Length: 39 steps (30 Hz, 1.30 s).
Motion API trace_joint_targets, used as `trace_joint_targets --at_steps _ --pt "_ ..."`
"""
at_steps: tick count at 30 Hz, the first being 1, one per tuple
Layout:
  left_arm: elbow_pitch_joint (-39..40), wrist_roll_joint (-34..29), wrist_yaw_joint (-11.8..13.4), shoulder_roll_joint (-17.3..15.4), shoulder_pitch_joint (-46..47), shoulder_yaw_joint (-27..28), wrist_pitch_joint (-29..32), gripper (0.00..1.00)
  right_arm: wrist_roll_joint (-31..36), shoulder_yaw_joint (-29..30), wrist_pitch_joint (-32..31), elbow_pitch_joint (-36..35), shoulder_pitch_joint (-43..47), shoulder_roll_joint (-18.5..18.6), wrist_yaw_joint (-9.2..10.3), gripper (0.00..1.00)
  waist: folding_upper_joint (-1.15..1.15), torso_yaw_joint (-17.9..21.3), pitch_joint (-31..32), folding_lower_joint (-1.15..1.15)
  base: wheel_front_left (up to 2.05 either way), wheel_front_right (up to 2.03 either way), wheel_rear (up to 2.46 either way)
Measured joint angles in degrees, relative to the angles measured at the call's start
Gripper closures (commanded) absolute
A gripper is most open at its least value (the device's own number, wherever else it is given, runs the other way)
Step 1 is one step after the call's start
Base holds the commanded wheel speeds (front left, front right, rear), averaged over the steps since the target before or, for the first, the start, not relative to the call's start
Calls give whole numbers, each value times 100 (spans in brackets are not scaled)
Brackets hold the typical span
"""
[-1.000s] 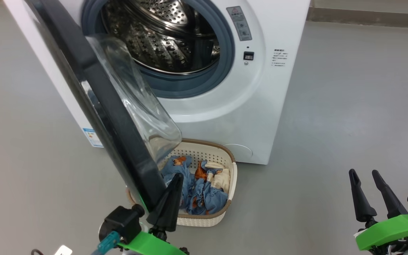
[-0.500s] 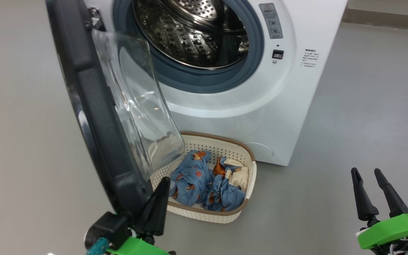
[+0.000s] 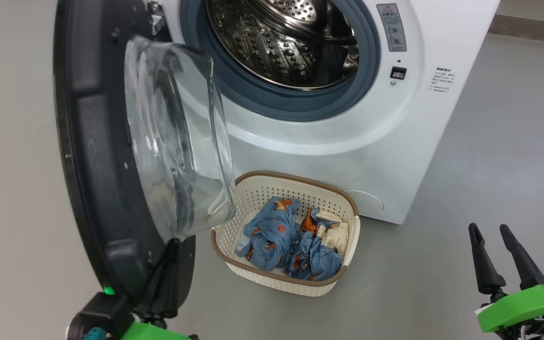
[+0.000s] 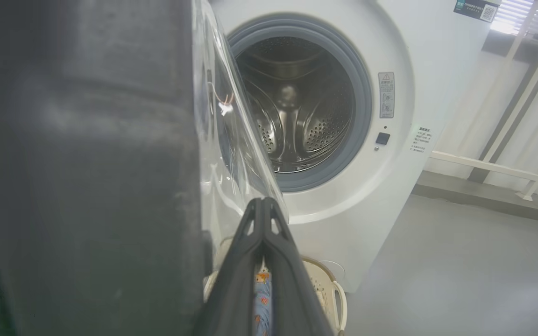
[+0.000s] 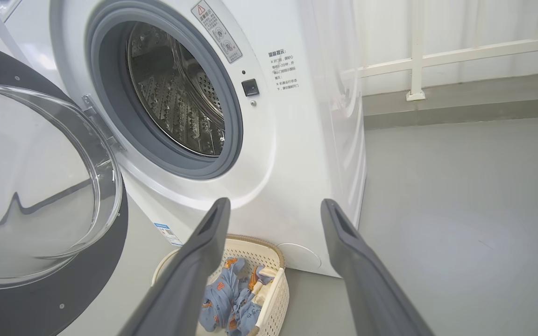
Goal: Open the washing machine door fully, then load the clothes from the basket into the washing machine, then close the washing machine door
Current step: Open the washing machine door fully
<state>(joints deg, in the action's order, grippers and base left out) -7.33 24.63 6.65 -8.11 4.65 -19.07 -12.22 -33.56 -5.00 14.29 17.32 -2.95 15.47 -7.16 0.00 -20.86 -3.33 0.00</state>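
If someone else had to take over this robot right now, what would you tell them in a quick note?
Left gripper: shut, fingertips at the lower edge of the big round black-rimmed glass washing machine door.
Right gripper: open, empty, off to the right.
Door stands wide open on the white boxy washing machine; steel drum looks empty.
Blue cartoon-print clothes lie in the small cream perforated basket on the floor before it.
Done: door opened, perhaps not fully. Left: load clothes, close door.
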Motion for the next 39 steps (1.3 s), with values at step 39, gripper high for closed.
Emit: trace_joint_targets --at_steps 39 --pt "-276 328 608 -884 -84 1538 -110 100 86 -35 1 -40 -1 14 0 0 0 -35 -64 0 0 0 0"
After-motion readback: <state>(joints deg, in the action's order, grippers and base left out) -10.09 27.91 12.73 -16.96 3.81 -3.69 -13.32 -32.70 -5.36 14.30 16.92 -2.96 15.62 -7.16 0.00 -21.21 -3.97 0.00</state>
